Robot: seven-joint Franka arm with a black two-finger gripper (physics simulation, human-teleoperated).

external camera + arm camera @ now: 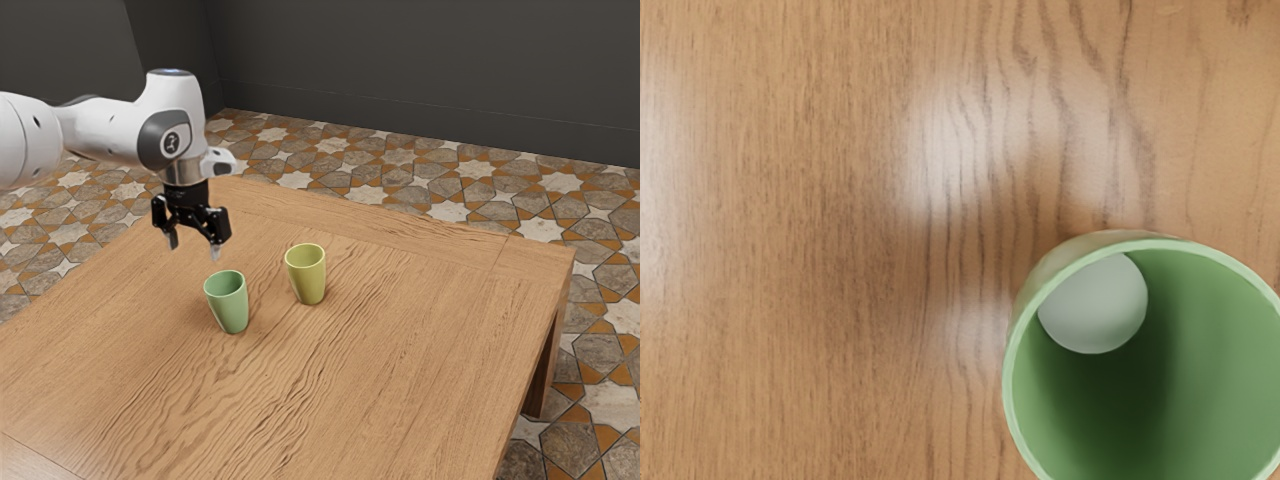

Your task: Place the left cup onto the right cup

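On the light wooden surface [400, 380], the green plastic cup [227, 301] stands upright, near but apart from the yellow-green plastic cup [306, 273] on the exterior view's right. The black two-finger gripper [193, 248] hovers above the green plastic cup, toward the exterior view's left, fingers spread wide and holding nothing.

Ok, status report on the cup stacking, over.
Claw open, hovering above, offset from green cup. Green cup upright, untouched; yellow-green cup upright, apart. Nothing between them.
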